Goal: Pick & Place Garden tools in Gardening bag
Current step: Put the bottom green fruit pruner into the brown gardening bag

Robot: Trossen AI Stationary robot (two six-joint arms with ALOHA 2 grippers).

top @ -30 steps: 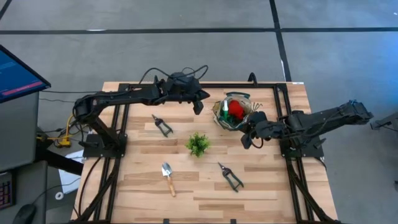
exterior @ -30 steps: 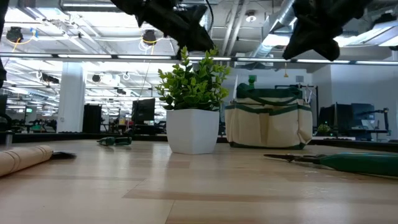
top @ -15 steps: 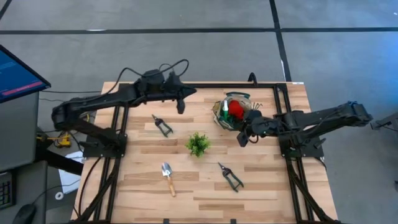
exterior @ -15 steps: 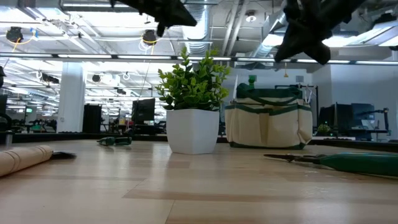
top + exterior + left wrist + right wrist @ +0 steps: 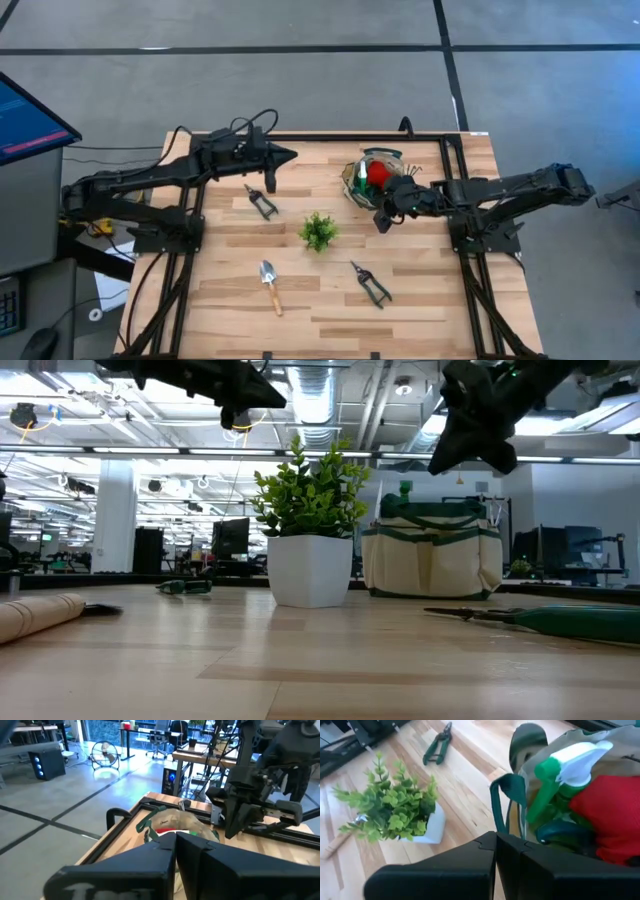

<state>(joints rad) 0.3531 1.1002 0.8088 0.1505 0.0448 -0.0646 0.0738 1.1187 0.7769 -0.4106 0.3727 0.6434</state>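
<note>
My left gripper (image 5: 270,185) pinched tight, empty, above pruning shears (image 5: 261,202), left of plant (image 5: 319,231). Trowel (image 5: 270,285) and second shears (image 5: 370,283) below plant, untouched. My right gripper (image 5: 381,223) closed, empty, right of plant, beside gardening bag (image 5: 352,190). Bag upright, round, beige, green-rimmed; red gloves (image 5: 378,176) and green spray bottle (image 5: 565,772) inside.

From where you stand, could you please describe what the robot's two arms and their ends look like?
Both are slim, matte black jointed arms on black tube frames. The left arm carries loose black cables looping above its wrist, and its left pincer tapers to a dark wedge. The right arm shows a small blue mark at its far joint. The right pincer has blocky, flat-faced black fingers.
</note>
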